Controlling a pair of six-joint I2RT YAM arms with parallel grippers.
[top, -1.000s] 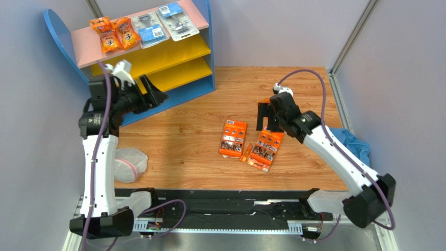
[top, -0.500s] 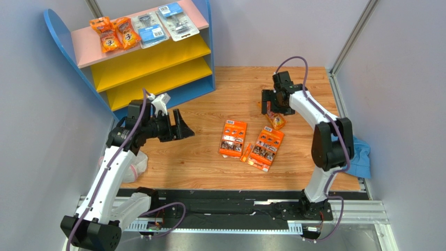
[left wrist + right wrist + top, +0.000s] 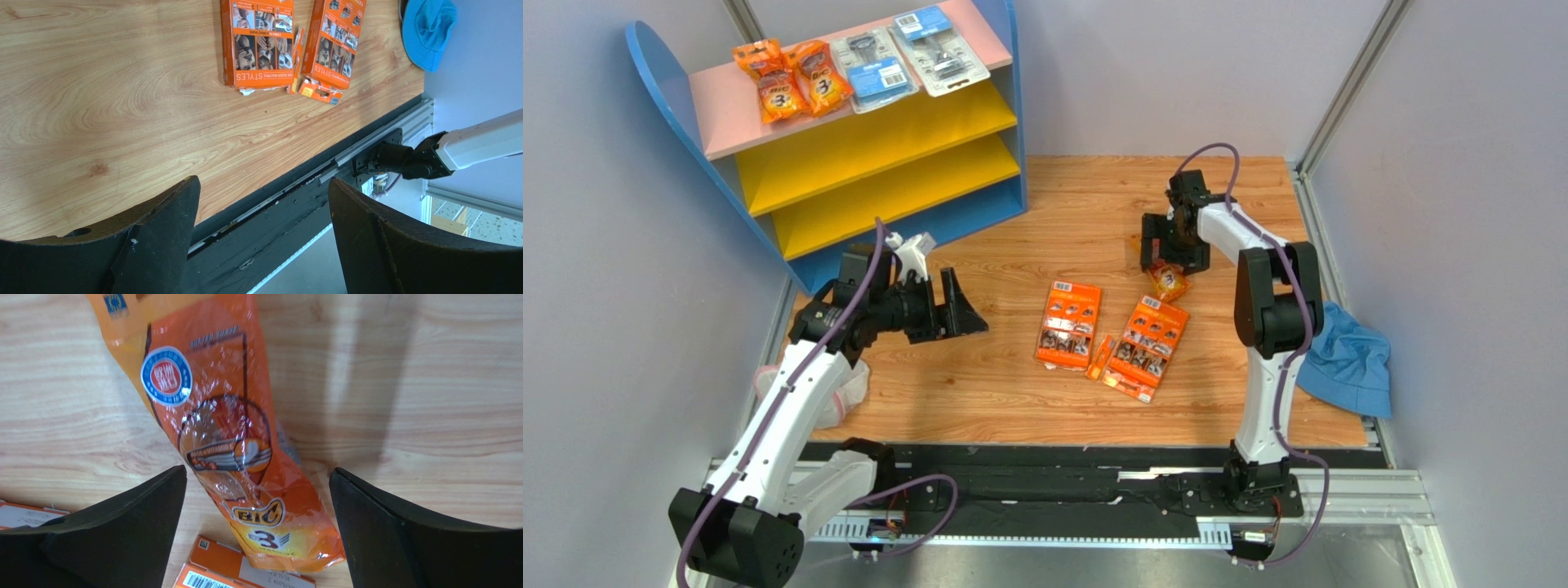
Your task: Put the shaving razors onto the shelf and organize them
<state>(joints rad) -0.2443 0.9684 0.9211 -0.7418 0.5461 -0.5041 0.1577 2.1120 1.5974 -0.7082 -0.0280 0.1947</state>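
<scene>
The shelf [image 3: 891, 123] stands at the far left; its pink top board holds two small orange bags [image 3: 790, 77] and two clear blister packs [image 3: 903, 55]. Two wide orange cards [image 3: 1070, 324] [image 3: 1149, 347] lie flat mid-table and also show in the left wrist view [image 3: 258, 40] [image 3: 334, 37]. A small orange bag [image 3: 1169, 284] [image 3: 227, 435] lies flat on the wood beside them. My right gripper [image 3: 1169, 251] [image 3: 256, 474] is open and hovers over this bag, one jaw on each side, not touching it. My left gripper [image 3: 959, 306] [image 3: 264, 182] is open and empty, left of the cards.
A blue cloth [image 3: 1342, 368] [image 3: 430, 27] lies at the right edge of the table. A white plastic bag [image 3: 830, 377] lies at the left, by the left arm. A narrow orange pack [image 3: 1100, 355] sits between the two cards. Grey walls close in both sides.
My left gripper came down from the shelf front and moved right over the table. My right gripper moved to the far side and now straddles the small orange bag.
</scene>
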